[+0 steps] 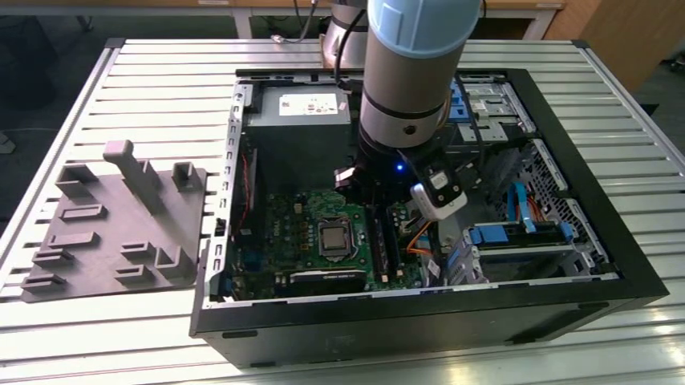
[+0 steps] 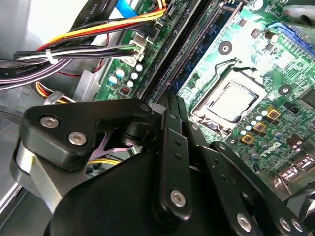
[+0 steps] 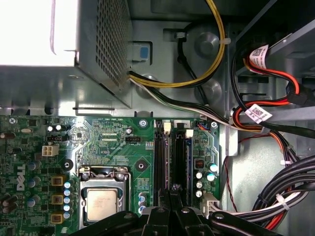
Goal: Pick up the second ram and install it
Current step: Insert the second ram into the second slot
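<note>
My gripper is down inside the open computer case, over the motherboard's memory slots beside the processor socket. In both wrist views the fingers are drawn together, with the tips right at the slot rails. The second ram shows as a thin dark board standing on edge, running along a slot away from the fingertips. The jaws appear shut across its thickness. How deep it sits in the slot is hidden by the fingers.
The grey moulded holder tray lies on the slatted table at the exterior view's left. Cable bundles and the drive cage crowd one side of the slots. The power supply box stands at the far end of the case.
</note>
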Robot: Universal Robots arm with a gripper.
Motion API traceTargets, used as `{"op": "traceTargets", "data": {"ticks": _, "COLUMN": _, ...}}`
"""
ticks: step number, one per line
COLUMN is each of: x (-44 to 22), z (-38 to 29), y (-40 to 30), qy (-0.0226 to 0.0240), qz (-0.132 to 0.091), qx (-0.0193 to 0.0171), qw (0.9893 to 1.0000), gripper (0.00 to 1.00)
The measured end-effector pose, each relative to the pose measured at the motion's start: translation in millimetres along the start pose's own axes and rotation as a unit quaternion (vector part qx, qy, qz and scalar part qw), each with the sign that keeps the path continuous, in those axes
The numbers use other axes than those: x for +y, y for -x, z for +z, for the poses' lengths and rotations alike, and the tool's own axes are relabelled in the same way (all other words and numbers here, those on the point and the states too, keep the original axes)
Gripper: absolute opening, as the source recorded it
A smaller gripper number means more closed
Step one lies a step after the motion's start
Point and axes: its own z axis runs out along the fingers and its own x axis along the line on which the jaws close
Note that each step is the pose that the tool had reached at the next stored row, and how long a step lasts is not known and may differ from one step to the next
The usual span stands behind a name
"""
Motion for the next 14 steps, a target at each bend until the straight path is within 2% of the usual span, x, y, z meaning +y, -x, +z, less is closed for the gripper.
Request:
{"op": "traceTargets", "data": {"ticks": 9, "x": 0.0, "z": -1.7, "y": -0.2, "qy": -0.0026, "qz": 0.001, "qx": 0.0, "qw": 1.0, "gripper": 0.12}}
{"op": "traceTargets", "data": {"ticks": 14, "x": 0.0, "z": -1.4, "y": -0.3, "qy": -0.0008, "qz": 0.001, "qx": 0.0, "qw": 1.0, "gripper": 0.12}}
